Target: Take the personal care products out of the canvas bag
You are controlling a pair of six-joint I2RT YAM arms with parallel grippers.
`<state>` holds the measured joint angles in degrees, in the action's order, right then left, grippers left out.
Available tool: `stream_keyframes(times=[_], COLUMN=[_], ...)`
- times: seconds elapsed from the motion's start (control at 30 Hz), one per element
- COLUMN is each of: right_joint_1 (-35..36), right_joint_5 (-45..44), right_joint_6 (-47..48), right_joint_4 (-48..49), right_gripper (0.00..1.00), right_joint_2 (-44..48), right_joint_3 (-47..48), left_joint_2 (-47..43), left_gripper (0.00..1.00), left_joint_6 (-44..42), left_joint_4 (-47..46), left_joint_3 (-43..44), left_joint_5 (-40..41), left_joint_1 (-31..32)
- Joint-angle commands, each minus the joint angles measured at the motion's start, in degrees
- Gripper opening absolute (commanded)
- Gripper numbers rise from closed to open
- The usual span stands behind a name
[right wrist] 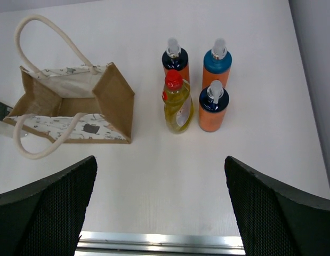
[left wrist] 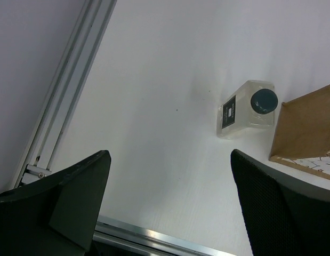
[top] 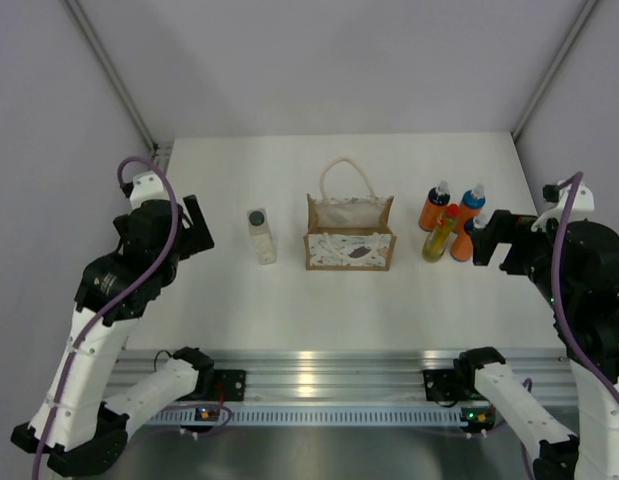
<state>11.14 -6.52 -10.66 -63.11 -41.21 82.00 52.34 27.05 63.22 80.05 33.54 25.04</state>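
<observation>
Left gripper (left wrist: 170, 156) wide open, holding nothing. Cream bottle with dark cap (left wrist: 247, 108) upright ahead of its fingers, toward the right one, not touching. Canvas bag (right wrist: 114, 104) ahead of right gripper's (right wrist: 160, 159) left finger. Right fingers spread wide, empty. Yellow red-capped bottle (right wrist: 178, 106) and three orange bottles (right wrist: 214, 109) clustered ahead between them.

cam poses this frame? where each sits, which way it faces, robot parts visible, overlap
Top external: above and behind the robot, facing down over the table; left arm and right arm show.
Left wrist: on left arm, facing down past the open left claw at the cream bottle.
Right wrist: on right arm, facing down past the open right claw at canvas bag, orange bottles, yellow bottle.
Shared: the canvas bag shows in all three.
</observation>
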Motion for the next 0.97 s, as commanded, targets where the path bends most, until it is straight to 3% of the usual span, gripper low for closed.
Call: stream_keyframes(times=[0.0, 0.3, 0.93], right_joint_1=[0.8, 0.7, 0.7], right_joint_5=[-3.9, -5.2, -7.5], right_joint_6=[0.5, 0.9, 0.9], right_joint_4=[-2.8, -3.1, -2.3], right_gripper=[1.0, 0.99, 0.99], right_joint_2=[2.6, 7.8, 7.9], right_joint_3=[-1.4, -8.0, -8.7], left_joint_2=[-3.5, -12.9, -14.5], left_gripper=[0.98, 0.98, 0.98], left_joint_6=[0.7, 2.6, 2.3], left_joint_4=[3.1, 4.1, 3.8], left_joint_3=[-2.2, -9.1, -11.6], left_joint_5=[2.6, 1.0, 1.0], left_joint_1=[-0.3, -0.3, -0.3])
